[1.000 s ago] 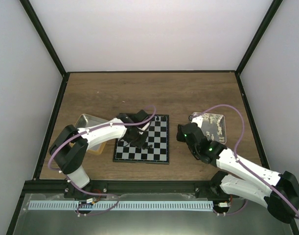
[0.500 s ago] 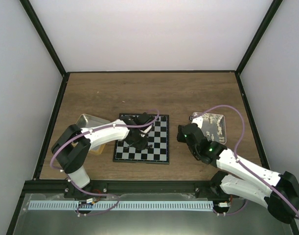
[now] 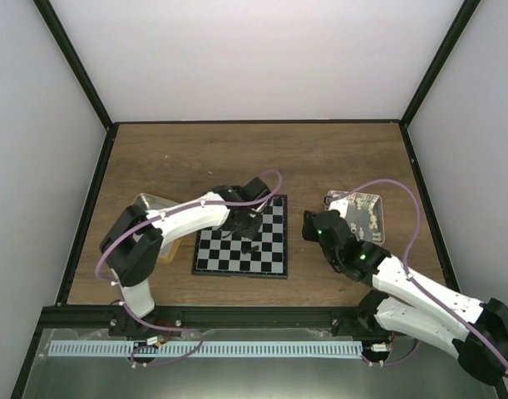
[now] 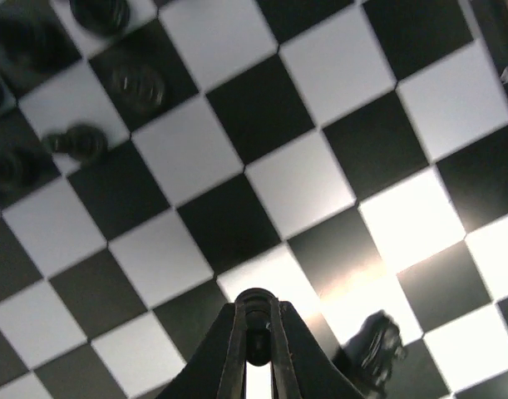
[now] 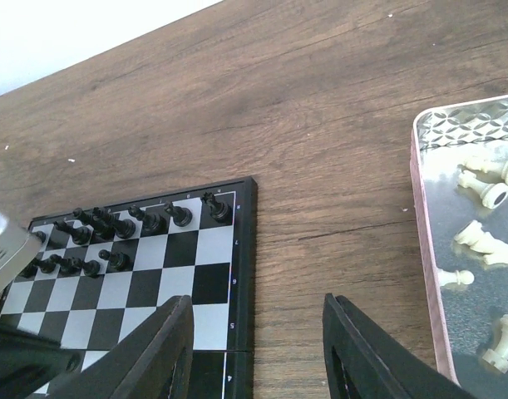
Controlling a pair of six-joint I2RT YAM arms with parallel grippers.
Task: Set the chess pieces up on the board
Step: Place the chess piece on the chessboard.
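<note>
Seen from above, the left gripper (image 3: 247, 233) hangs over the far half of a flat, square chessboard (image 3: 266, 258) of black and white checks with a thin black border. The board lies on a brown wood-grain table (image 3: 320, 158). A shallow yellow-rimmed tray (image 3: 141, 204) lies to the left of that gripper, partly under the white arm. The right gripper (image 3: 310, 224) stands just off the board's right edge, with a shiny pinkish tray (image 3: 374, 220) just beyond it. In the left wrist view the slim dark fingers (image 4: 229, 353) are clenched to a hairline slit. A small rounded dark knob shows at their tips, but I cannot tell whether it is a pinched piece. Glossy checks spread beneath the jaws. One of the tiny black chess pieces (image 4: 374, 345) sits blurred just right of the fingertips, and others cluster far ahead to the left. In the right wrist view the broad matte black fingers (image 5: 175, 353) stand released, well apart, with nothing between them. The board lies ahead and to the left, its right edge reaching in between the jaws. Two rows of knobby black pieces line its far edge. Right of the right finger, the pinkish tray has a diamond-embossed far wall and holds cream-white chess pieces (image 5: 478, 189).
</note>
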